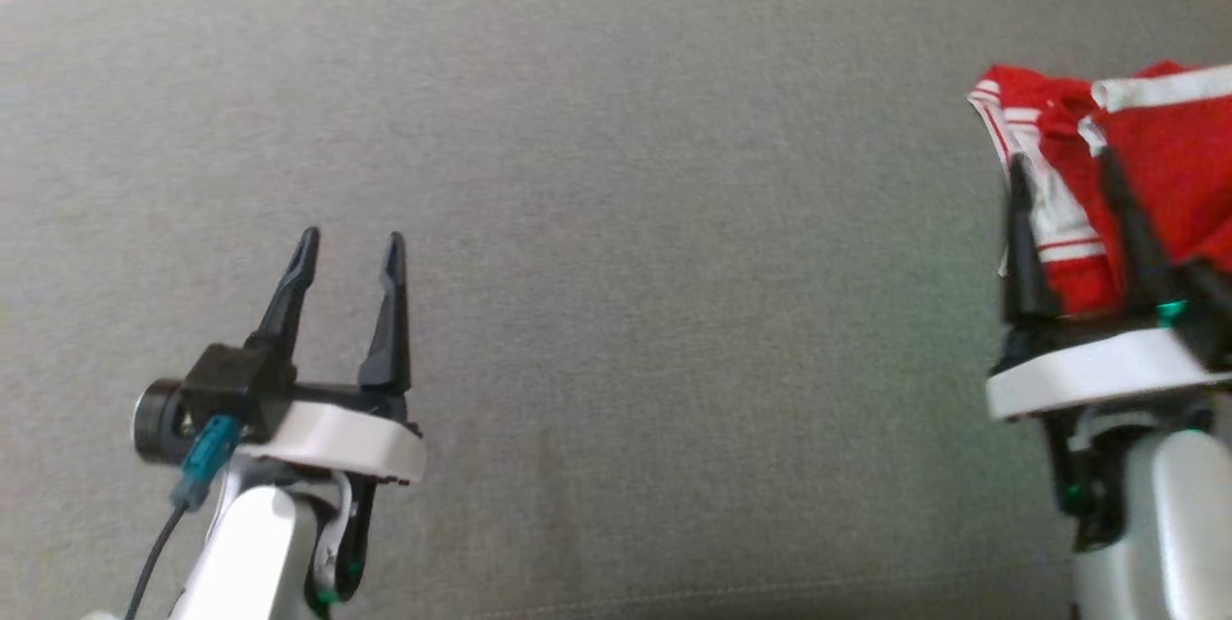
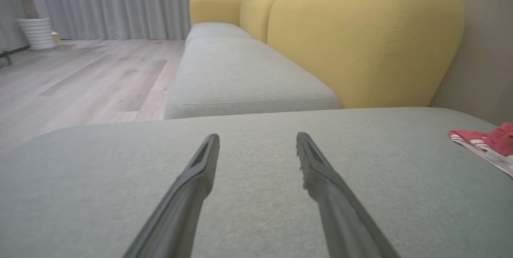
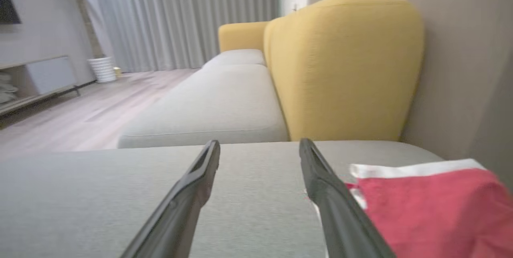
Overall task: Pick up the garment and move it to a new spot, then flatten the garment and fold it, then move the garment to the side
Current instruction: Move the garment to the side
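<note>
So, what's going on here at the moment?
The red garment with white trim lies in a compact bundle on the grey sofa cushion, off to the robot's right. The right claw stands open close beside it, with no cloth between its fingers. The left claw hangs open over bare cushion, holding nothing. Neither claw grips the garment.

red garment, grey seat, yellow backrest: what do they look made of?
Garment: soft cloth, probably a knit, matte red with white stripes; it lies rumpled.
Seat: woven upholstery, matte grey; fine grain and a stitched seam show.
Backrest: similar woven fabric, matte yellow, likely padded by its rounded shape.
</note>
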